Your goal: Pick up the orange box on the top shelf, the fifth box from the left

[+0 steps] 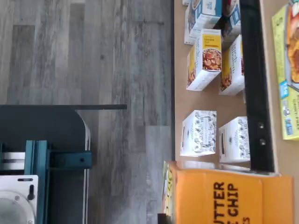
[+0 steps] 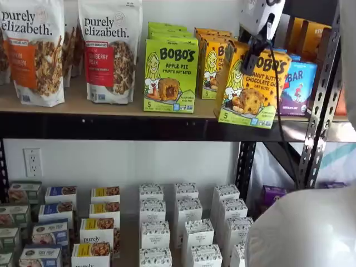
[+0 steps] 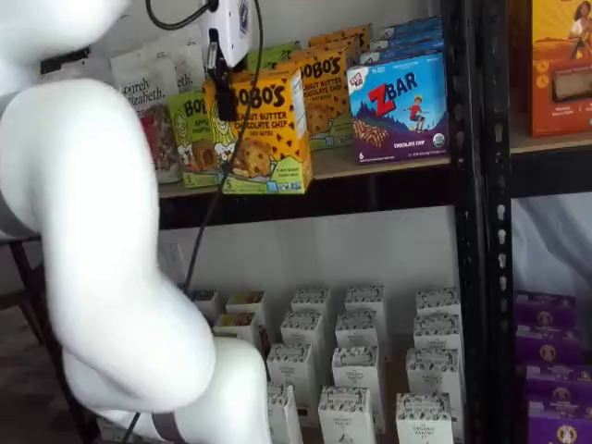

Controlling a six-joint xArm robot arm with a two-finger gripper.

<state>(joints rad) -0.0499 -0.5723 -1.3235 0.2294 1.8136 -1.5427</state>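
Note:
The orange box (image 2: 248, 92) is a yellow-orange Bobo's Peanut Butter Chocolate Chip box. It is tilted and pulled forward of its row, with its lower edge at the front of the top shelf (image 2: 83, 107). My gripper (image 2: 240, 57) comes down from above and its black fingers are closed on the box's upper part. Both shelf views show this; in one, the box (image 3: 261, 139) hangs over the shelf edge (image 3: 370, 164) under the gripper (image 3: 225, 92). The wrist view shows the box's orange top (image 1: 229, 198) close up.
A lime-green Bobo's Apple Pie box (image 2: 169, 75) stands left of it, more orange Bobo's boxes (image 2: 208, 61) behind, and a blue ZBar box (image 2: 297, 89) to its right. A black upright (image 2: 322, 94) is near. Small white boxes (image 2: 186, 211) fill the lower surface.

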